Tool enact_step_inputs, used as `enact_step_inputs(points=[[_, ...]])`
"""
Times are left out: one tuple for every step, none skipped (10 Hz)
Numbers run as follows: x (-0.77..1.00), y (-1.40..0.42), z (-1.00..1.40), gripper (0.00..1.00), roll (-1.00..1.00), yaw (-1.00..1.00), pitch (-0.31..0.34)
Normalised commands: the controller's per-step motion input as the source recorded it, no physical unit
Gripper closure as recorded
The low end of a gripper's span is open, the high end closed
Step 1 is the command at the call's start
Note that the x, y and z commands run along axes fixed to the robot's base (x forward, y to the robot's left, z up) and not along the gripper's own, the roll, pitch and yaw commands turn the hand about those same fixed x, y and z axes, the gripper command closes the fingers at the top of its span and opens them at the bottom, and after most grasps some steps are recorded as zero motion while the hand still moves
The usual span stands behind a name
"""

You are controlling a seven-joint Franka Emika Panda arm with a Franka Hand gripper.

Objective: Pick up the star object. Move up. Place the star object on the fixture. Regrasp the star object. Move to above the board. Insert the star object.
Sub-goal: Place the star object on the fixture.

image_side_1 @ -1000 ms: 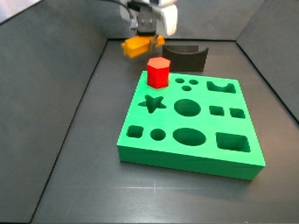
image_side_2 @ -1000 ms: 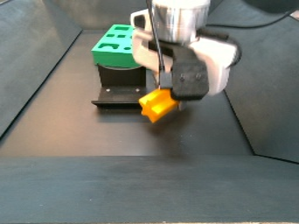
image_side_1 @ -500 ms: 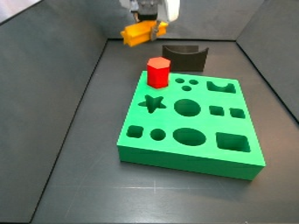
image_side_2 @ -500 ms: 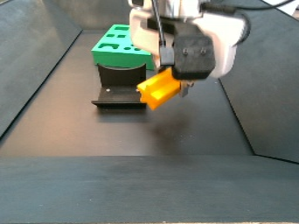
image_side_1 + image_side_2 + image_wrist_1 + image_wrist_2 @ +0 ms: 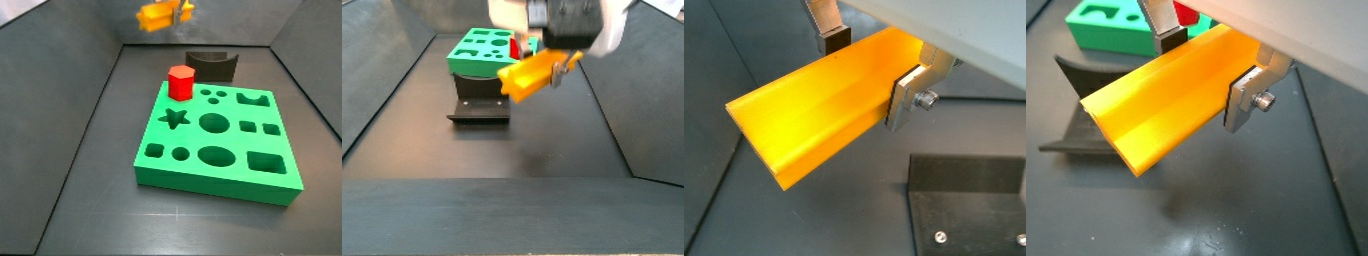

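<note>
The gripper (image 5: 871,62) is shut on the yellow-orange star object (image 5: 824,105), held crosswise between its fingers and high above the floor. It shows the same way in a wrist view (image 5: 1211,62) with the star object (image 5: 1166,105). In a side view the star object (image 5: 160,14) is at the top edge above the fixture (image 5: 210,65). In a side view the gripper (image 5: 553,60) holds the star object (image 5: 529,73) tilted, above and right of the fixture (image 5: 478,106). The green board (image 5: 221,140) has a star hole (image 5: 173,119).
A red hexagonal peg (image 5: 182,83) stands in the board's back left corner, near the fixture. Grey walls enclose the dark floor (image 5: 94,180) on both sides. The board also shows behind the fixture (image 5: 482,50) and in a wrist view (image 5: 1113,25).
The gripper has risen steadily with the star object, from just above the floor near the fixture to well above it. The board, peg and fixture have not moved.
</note>
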Motion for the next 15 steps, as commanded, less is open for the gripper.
enact_step_inputs(points=[[-0.03,0.01,0.81,1.0,0.07,-0.01,0.05],[-0.02,0.01,0.65,1.0,0.07,-0.01,0.058],[-0.02,0.01,0.55,1.0,0.07,0.0,0.063],[0.0,0.01,0.34,1.0,0.08,0.01,0.074],[0.0,0.01,0.18,1.0,0.07,0.01,0.082],[1.0,-0.54,0.3,1.0,-0.14,1.0,0.144],[1.0,-0.54,0.29,1.0,-0.14,1.0,0.144],[1.0,-0.45,0.26,1.0,-0.15,1.0,0.17],[1.0,-0.35,0.21,1.0,-0.16,1.0,0.183],[1.0,-0.27,0.15,1.0,-0.18,1.0,0.199],[1.0,-0.22,0.13,1.0,-0.18,1.0,0.212],[1.0,-0.14,0.09,1.0,-0.2,1.0,0.259],[1.0,-0.11,0.08,1.0,-0.2,1.0,0.286],[0.94,-0.07,0.05,1.0,-0.22,1.0,0.334],[0.84,-0.03,0.03,1.0,-0.17,0.72,0.314]])
